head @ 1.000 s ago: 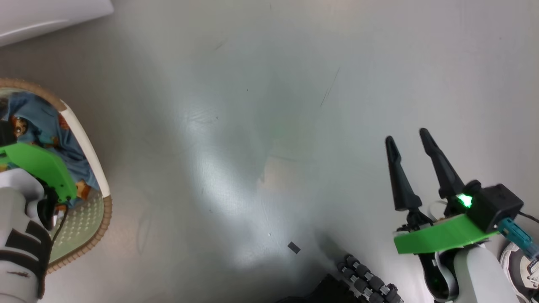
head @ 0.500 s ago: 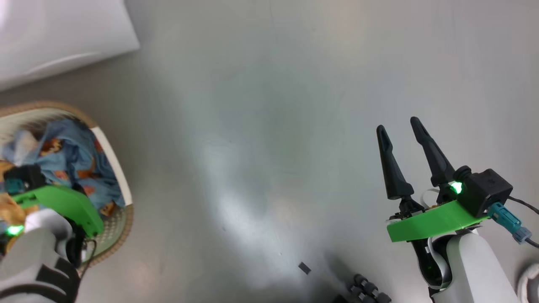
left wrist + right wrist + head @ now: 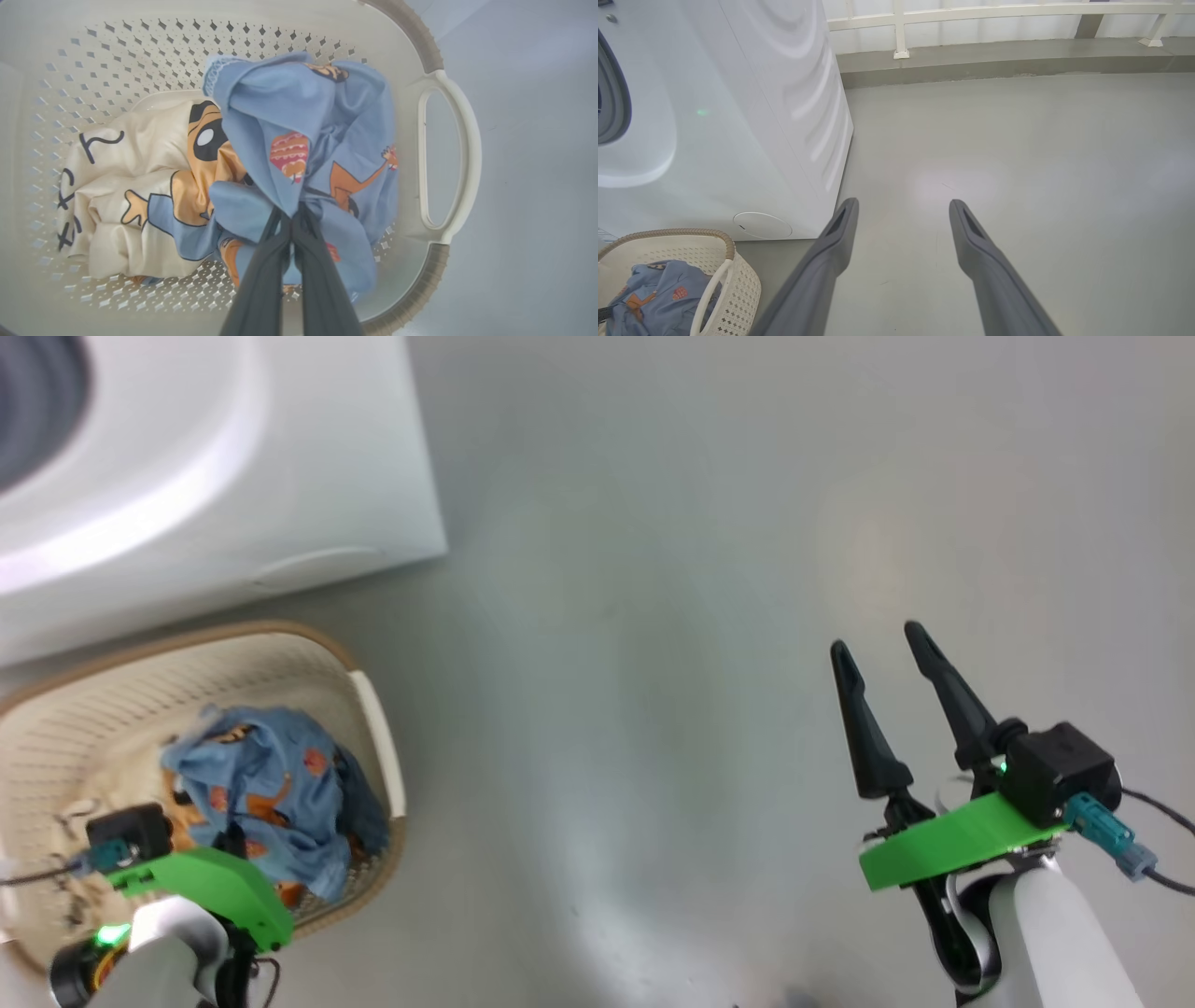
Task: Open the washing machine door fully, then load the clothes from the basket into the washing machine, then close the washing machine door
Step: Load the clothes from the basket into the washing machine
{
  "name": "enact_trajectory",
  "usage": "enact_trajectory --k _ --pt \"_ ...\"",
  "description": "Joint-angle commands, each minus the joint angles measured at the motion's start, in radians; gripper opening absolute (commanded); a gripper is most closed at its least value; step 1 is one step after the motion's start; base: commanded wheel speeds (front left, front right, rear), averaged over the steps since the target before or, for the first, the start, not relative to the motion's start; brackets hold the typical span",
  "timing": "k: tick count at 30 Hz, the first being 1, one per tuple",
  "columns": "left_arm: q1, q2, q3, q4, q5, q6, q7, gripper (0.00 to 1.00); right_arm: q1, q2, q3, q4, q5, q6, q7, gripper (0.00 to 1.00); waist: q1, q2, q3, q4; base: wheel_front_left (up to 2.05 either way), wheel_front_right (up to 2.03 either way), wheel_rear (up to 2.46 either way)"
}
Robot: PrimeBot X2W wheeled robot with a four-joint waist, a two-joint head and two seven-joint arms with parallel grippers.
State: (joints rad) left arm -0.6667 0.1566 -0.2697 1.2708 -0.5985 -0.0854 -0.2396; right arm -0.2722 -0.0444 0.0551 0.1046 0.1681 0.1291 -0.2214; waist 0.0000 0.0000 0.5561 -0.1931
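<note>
The cream-white basket (image 3: 449, 154) holds the clothes: a light blue fabric with orange prints (image 3: 303, 116) and a cream fabric with black markings (image 3: 117, 186). My left gripper (image 3: 293, 215) is shut on a bunched fold of the blue fabric, which hangs up from the pile. In the head view the basket (image 3: 378, 747) sits at lower left, just in front of the white washing machine (image 3: 280, 457), with the blue fabric (image 3: 271, 784) above my left wrist's green mount (image 3: 201, 887). My right gripper (image 3: 875, 641) stands open over bare floor, holding nothing. The washing machine door is out of view.
The grey-blue gasket (image 3: 614, 102) edges the machine's opening at far left of the right wrist view. A white railing (image 3: 971, 11) and a low kerb run along the back. Grey floor (image 3: 653, 709) spreads to the right of machine and basket.
The head camera has swung, bringing the washing machine and most of the basket into view. The blue fabric now stands bunched higher in the basket. Both grippers keep their state.
</note>
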Motion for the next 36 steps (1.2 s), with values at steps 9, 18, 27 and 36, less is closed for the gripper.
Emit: enact_trajectory --k 9,18,27,36 --pt "0.165 0.011 0.061 -0.23 0.033 0.026 -0.022 0.0 0.085 -0.006 -0.003 -0.019 -0.021 0.002 0.03 1.0 0.0 0.0 -0.211 0.174 0.0 0.0 0.0" --pt "0.326 -0.024 0.125 -0.476 0.097 0.034 -0.022 0.0 0.124 -0.006 -0.002 -0.017 -0.016 0.002 0.044 1.0 0.0 0.0 -0.306 0.242 0.0 0.0 0.0" --pt "0.472 -0.04 0.202 -0.645 0.143 0.025 -0.022 0.0 0.171 -0.006 -0.002 -0.011 -0.007 0.002 0.052 1.0 0.0 0.0 -0.403 0.267 0.0 0.0 0.0" --pt "0.569 -0.056 0.232 -0.786 0.182 -0.008 -0.022 0.0 0.214 -0.006 0.01 -0.009 0.007 0.002 0.058 1.0 0.0 0.0 -0.469 0.272 0.0 0.0 0.0"
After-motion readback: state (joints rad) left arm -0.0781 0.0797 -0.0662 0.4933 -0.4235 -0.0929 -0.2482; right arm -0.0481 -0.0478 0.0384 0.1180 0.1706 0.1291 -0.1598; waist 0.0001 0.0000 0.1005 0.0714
